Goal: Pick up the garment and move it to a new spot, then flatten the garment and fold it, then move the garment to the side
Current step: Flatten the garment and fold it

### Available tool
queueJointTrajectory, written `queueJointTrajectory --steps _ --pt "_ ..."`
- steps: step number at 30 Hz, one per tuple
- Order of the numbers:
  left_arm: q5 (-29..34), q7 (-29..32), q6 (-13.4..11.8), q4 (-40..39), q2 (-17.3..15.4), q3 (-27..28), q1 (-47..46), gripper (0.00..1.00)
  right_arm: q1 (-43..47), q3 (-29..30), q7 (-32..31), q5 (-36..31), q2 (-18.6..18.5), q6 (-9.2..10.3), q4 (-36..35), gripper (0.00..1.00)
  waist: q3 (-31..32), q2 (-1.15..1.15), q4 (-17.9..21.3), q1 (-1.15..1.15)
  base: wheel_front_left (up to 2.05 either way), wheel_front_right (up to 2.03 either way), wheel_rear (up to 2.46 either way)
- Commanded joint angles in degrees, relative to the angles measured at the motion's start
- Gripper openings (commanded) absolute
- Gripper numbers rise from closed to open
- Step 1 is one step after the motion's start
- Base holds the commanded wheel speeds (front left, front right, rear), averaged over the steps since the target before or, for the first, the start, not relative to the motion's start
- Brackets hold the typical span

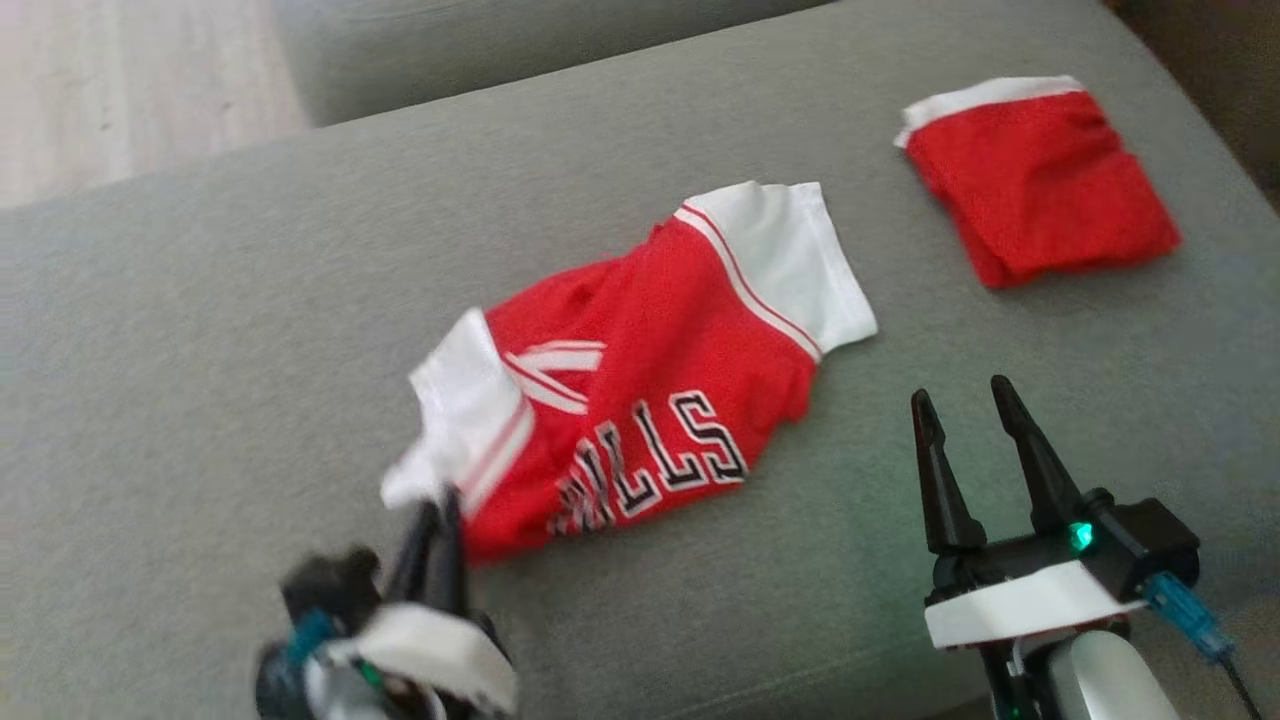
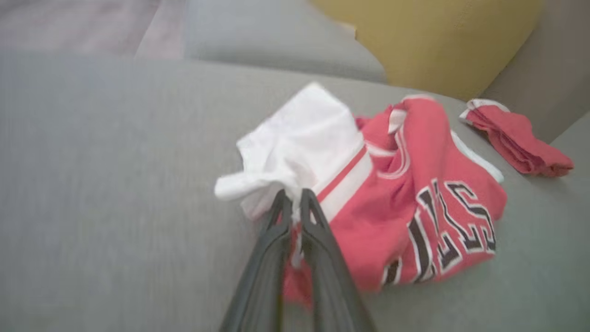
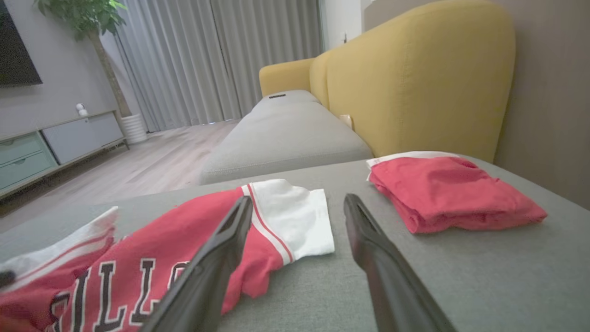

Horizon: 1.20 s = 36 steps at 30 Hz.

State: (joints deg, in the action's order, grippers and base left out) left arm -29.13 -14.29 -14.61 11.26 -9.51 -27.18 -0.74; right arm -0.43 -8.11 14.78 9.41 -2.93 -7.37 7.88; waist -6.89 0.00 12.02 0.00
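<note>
A red garment (image 1: 650,400) with white sleeves and black-and-white lettering lies crumpled in the middle of the grey sofa seat (image 1: 200,350). My left gripper (image 1: 440,505) is at its near-left white sleeve. In the left wrist view the garment (image 2: 405,193) has that sleeve's fabric bunched and pinched in my left gripper (image 2: 295,196), whose two fingers stand almost together. My right gripper (image 1: 965,400) hovers open over bare seat, right of the garment and apart from it. In the right wrist view my right gripper (image 3: 299,205) points past the far white sleeve of the garment (image 3: 138,258).
A folded red cloth (image 1: 1040,180) with a white edge lies at the far right of the seat, also the folded red cloth (image 3: 451,193) near the yellow backrest (image 3: 415,78). A second grey cushion (image 1: 500,50) and wooden floor (image 1: 120,80) lie beyond the far-left edge.
</note>
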Motion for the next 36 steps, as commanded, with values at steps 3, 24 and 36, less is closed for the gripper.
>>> queueJointTrajectory --steps 3,24,36 --pt "3.1 -0.7 0.8 -3.2 1.8 2.0 0.3 1.00 -0.7 -0.9 0.2 -0.6 -0.5 -0.12 -2.2 1.00 -1.0 0.00 -3.8 0.00 0.00 0.00 0.00" --pt "30.8 20.2 20.3 14.8 -5.4 -18.1 -34.8 1.00 -3.6 -4.0 0.2 0.0 -1.6 -0.12 -1.7 1.00 -5.4 0.00 -2.3 0.00 0.00 0.00 0.00" --pt "28.3 15.3 22.0 25.0 -3.6 -26.2 -41.4 0.00 -3.6 -4.1 0.2 -0.1 -1.5 -0.12 -1.5 1.00 -5.4 0.00 -2.0 0.00 0.00 0.00 0.00"
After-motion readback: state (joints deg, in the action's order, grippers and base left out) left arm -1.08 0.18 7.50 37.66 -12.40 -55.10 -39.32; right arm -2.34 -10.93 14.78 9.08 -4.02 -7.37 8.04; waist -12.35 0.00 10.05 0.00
